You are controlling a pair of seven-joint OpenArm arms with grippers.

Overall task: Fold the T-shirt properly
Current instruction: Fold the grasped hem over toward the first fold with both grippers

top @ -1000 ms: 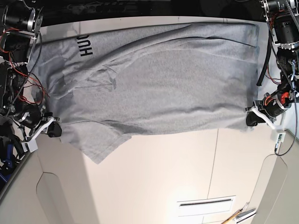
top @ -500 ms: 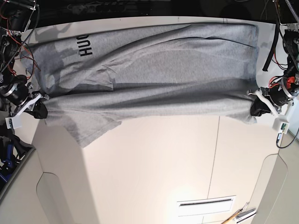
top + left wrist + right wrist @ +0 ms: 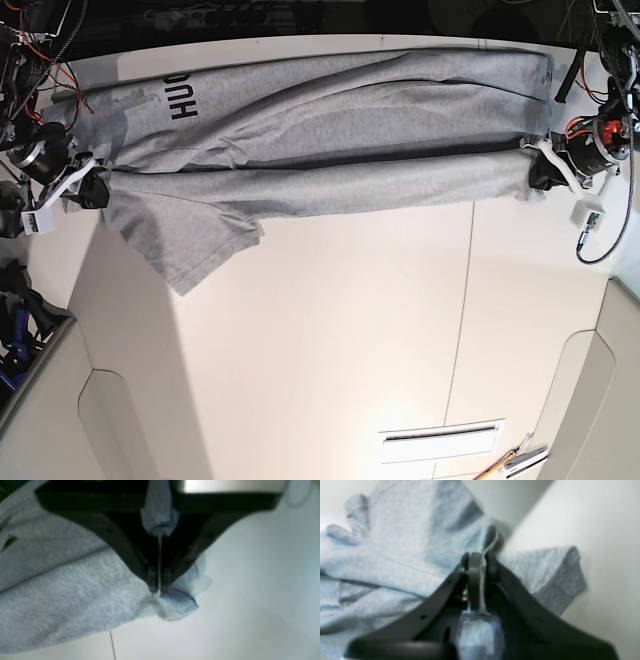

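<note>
— So, what have the fingers got?
— Left gripper (image 3: 533,168) and right gripper (image 3: 93,190) are both pinched tight on the T-shirt's (image 3: 330,150) lifted edge.
— And the shirt?
— Stretched between them across the white bench (image 3: 330,340), a sleeve hanging loose.

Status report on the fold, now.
Left pincer and right pincer both shut on T-shirt edge. Edge raised, half folded over. Nothing in the way.

I work in a robotics lab. My 2 arms (image 3: 40,160) trail bare red wiring (image 3: 22,72) over a plain white table (image 3: 320,350).
</note>
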